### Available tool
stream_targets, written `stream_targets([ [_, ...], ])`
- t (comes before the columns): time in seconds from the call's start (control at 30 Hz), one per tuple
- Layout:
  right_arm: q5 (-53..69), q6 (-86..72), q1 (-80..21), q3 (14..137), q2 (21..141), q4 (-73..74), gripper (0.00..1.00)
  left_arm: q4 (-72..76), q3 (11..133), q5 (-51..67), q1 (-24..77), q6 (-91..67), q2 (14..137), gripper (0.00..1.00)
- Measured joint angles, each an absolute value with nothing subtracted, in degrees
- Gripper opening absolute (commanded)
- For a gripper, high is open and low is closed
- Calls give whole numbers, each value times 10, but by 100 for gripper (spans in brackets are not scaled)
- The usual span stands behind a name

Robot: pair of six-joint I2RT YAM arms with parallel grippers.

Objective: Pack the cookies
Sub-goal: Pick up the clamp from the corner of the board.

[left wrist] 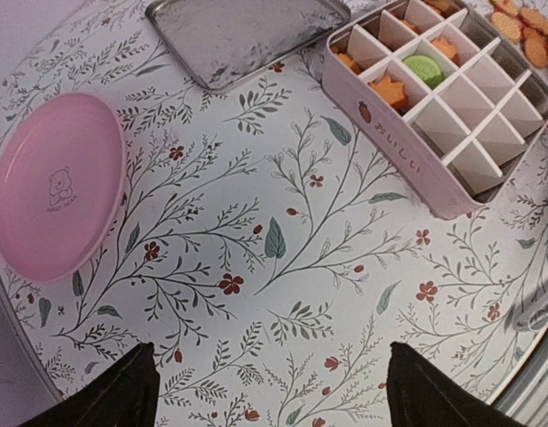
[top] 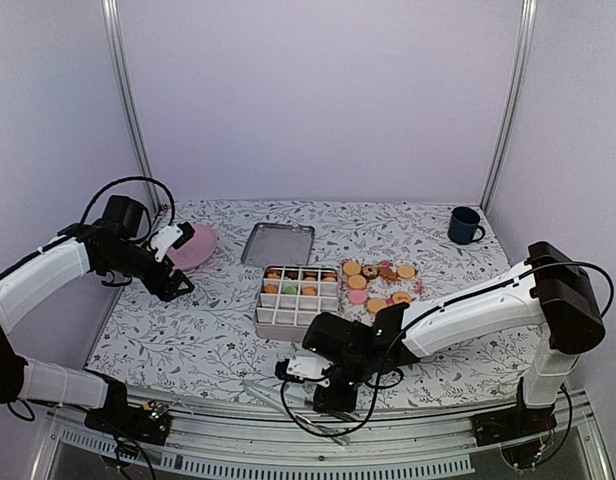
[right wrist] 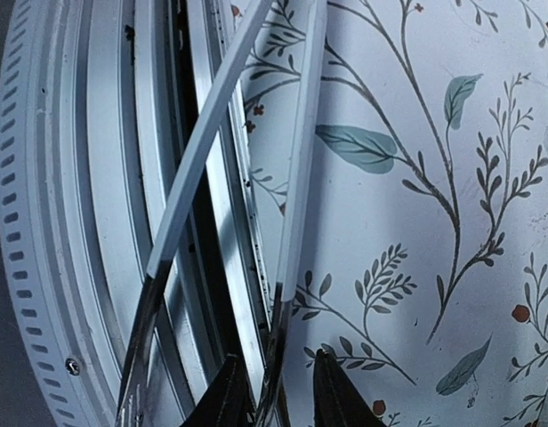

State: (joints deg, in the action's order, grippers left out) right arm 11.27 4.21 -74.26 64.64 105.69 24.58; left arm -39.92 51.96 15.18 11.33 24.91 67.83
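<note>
Loose cookies (top: 378,280) lie on the tablecloth right of a white divided box (top: 298,300); they also show in the left wrist view as cookies (left wrist: 523,36) beyond the box (left wrist: 434,133). Some compartments hold cookies, one of them green. My right gripper (top: 323,395) is low at the table's front edge. In its wrist view the right gripper (right wrist: 278,396) straddles one arm of metal tongs (right wrist: 296,178) with narrow jaws, a small gap showing beside that arm. My left gripper (top: 178,285) hovers at the left, open and empty, as the left gripper (left wrist: 274,391) over bare cloth.
A pink plate (top: 195,247) lies at the back left, also seen as the plate (left wrist: 56,187). A metal tray (top: 278,243) sits behind the box. A dark blue mug (top: 465,225) stands at the back right. The table's grooved front rail (right wrist: 69,222) runs beside the tongs.
</note>
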Motion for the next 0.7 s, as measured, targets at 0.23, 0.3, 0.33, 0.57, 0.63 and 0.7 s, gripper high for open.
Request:
stream_targets([
  [0.23,83,50,-746,659,1075,259,4,-399,520,152,113,249,678,89],
  [0.3,74,52,-746,663,1077,258,0,-400,520,152,113,249,678,89],
  [0.33,69,51,-747,664,1077,257,0,-400,520,152,113,249,678,89],
  [0.57,25,51,-751,665,1070,247,0,-402,520,159,113,251,674,89],
  [0.63,0,50,-753,665,1061,240,0,-402,520,163,113,251,674,89],
  [0.7,-41,48,-752,665,1047,226,0,-402,520,173,114,251,674,89],
])
